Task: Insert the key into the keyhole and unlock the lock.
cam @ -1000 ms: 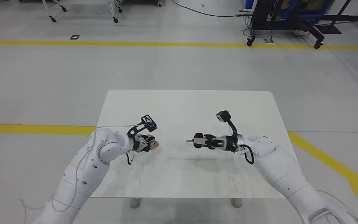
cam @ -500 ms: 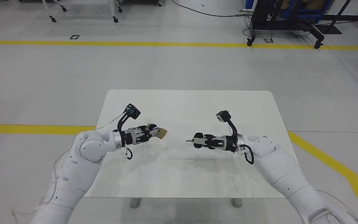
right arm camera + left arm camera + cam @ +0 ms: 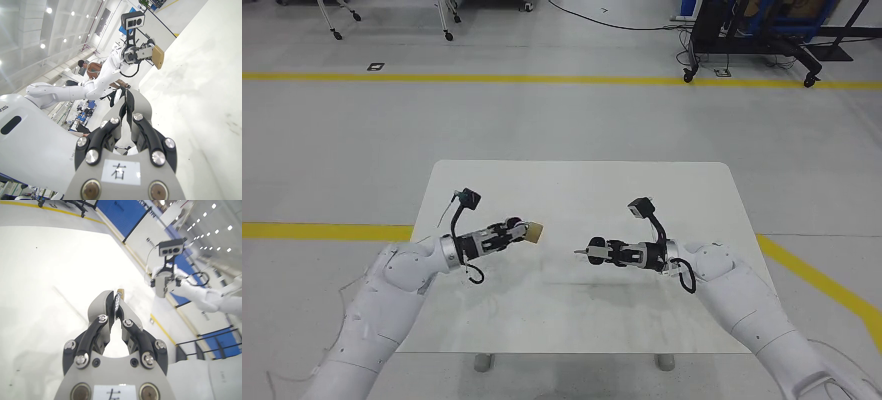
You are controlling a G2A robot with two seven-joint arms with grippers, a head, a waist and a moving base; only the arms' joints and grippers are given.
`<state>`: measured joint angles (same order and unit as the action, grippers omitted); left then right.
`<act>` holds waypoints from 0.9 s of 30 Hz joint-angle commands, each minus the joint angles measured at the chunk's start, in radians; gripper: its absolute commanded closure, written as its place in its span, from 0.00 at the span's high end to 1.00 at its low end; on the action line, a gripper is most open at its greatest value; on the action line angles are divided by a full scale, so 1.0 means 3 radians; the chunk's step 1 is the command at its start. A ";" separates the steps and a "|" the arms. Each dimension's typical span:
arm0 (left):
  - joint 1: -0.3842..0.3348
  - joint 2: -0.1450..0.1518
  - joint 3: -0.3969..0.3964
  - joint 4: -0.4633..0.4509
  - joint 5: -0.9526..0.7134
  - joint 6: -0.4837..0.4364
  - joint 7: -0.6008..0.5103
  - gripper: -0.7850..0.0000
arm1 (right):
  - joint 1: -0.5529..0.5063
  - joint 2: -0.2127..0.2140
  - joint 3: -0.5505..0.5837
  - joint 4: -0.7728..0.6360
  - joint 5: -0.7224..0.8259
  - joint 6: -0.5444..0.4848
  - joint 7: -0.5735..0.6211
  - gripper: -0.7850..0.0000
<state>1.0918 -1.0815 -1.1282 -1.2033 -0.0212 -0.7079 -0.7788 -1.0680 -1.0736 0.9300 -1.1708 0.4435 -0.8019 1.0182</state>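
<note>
top view: the left gripper [image 3: 517,231] is clenched on the lock [image 3: 532,234] and holds it in the air over the table [image 3: 582,185], left of the middle, with the brass body pointing right. the right gripper [image 3: 592,251] is level with it on the right. a thin key [image 3: 579,252] pokes out of it to the left, so i take this claw as clamped on the key. lock and key face each other with an open gap between them. the key sits slightly nearer to me than the lock, so i judge the step in hand to be lining them up before the push.

left wrist view: the pads [image 3: 111,306] pinch the steel shackle and the brass body hangs beyond the tips. a grip on the shackle lets the body swing, so i would hold this arm steady and let the other arm do the travelling.

right wrist view: the fingers [image 3: 130,106] are pressed together and the lock is well ahead, with its narrow end turned this way. i cannot make out the keyhole for sure. i would first bring the key onto the same line as that end, then ease it in slowly and straight. i would turn the key only once it is fully seated, since a skewed push could twist the lock on its shackle.
</note>
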 commanded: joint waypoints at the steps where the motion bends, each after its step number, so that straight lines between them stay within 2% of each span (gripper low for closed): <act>1: -0.0087 -0.0028 0.0068 0.0117 -0.0464 0.0088 -0.0137 0.00 | 0.0000 0.0000 0.0000 0.0000 0.0000 0.0000 0.0000 0.00; 4: -0.0223 -0.0067 0.0148 0.0227 -0.0886 0.0186 -0.0344 0.00 | 0.0000 0.0000 0.0000 0.0000 0.0000 0.0000 0.0000 0.00; 6: -0.0309 -0.0068 0.0173 0.0273 -0.0891 0.0127 -0.0527 0.00 | 0.0000 0.0000 0.0000 0.0000 0.0000 0.0000 0.0000 0.00; 15: -0.0309 -0.0068 0.0173 0.0273 -0.0891 0.0127 -0.0527 0.00 | 0.0000 0.0000 0.0000 0.0000 0.0000 0.0000 0.0000 0.00; 18: -0.0248 -0.0081 0.0195 0.0148 -0.0911 0.0201 -0.0392 0.00 | 0.0000 0.0000 0.0000 0.0000 0.0000 0.0000 0.0000 0.00; 22: -0.0155 -0.0092 0.0183 0.0145 -0.1306 0.0170 -0.0456 0.00 | 0.0004 -0.0015 -0.0001 -0.0192 -0.0204 0.0253 -0.0286 0.00; 27: -0.0197 -0.0108 0.0215 0.0238 -0.1761 0.0240 -0.0875 0.00 | 0.0042 -0.0042 0.0030 -0.0304 -0.0110 0.0425 -0.0512 0.00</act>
<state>1.0387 -1.1132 -1.0669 -1.1356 -0.5275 -0.6439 -1.0083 -1.0591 -1.0849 0.9370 -1.2609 0.4042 -0.6783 0.8730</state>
